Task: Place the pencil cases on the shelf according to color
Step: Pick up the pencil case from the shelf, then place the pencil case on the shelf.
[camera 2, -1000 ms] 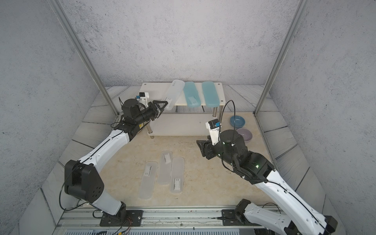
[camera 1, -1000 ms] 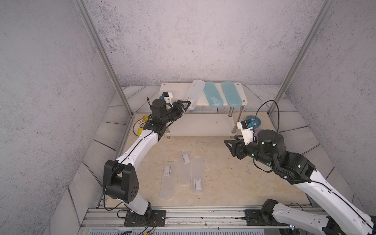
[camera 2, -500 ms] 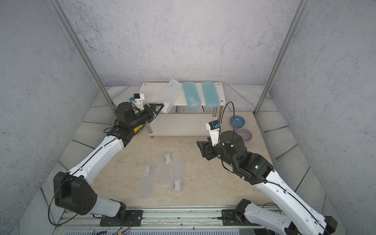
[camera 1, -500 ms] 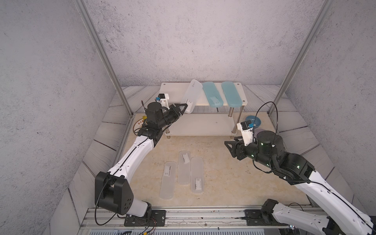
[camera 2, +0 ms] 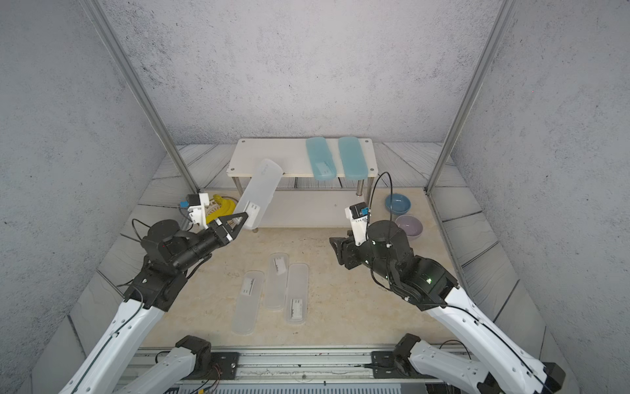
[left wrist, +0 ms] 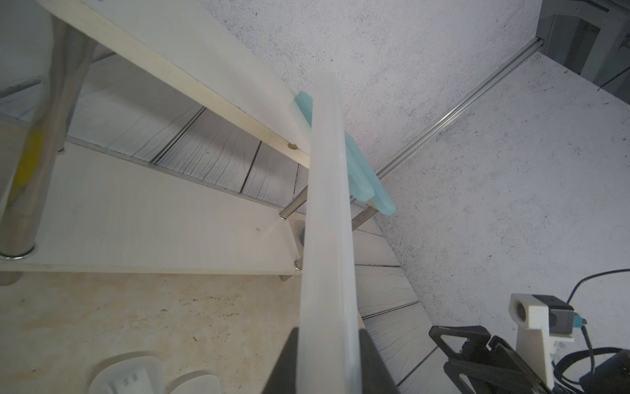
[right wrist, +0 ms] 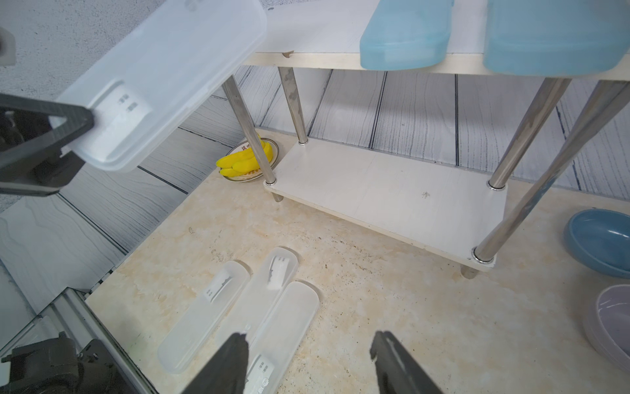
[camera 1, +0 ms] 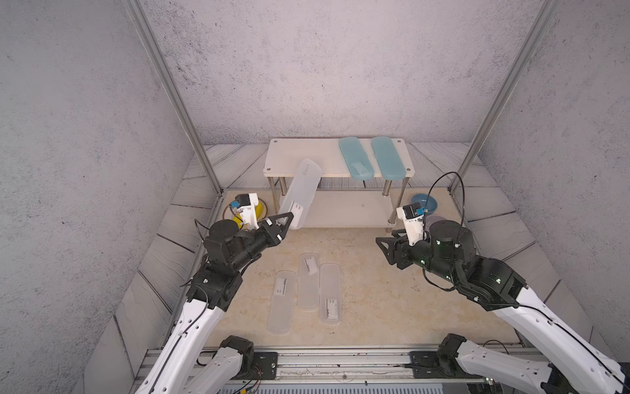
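At about 9 o'clock on the table the left gripper is clamped tight on the near, labelled end of a frosted case. The case is lifted off the top board and tilted, its far end reaching toward 12 o'clock, over the front-left edge of the shelf. Whether it touches that edge I cannot tell. Behind it, at 10 o'clock, sits a plate of bananas.

The step in hand looks like the removal of the clear case from the top board. The two teal cases already lie side by side on the top board toward 1 o'clock, so the blue group seems finished. The next move calls for levelling the held case and setting it on a bare stretch. That could be the empty lower board or the table, but it should sit apart from the teal pair before the jaws let go.

At 6 o'clock three more frosted cases lie close together on the table, waiting.

At 3 o'clock the right gripper hovers with its jaws parted about halfway and nothing between them. It points toward those three, well placed to take one. Beyond it, at 2 o'clock, a blue bowl and a lilac bowl stand aside from the task.
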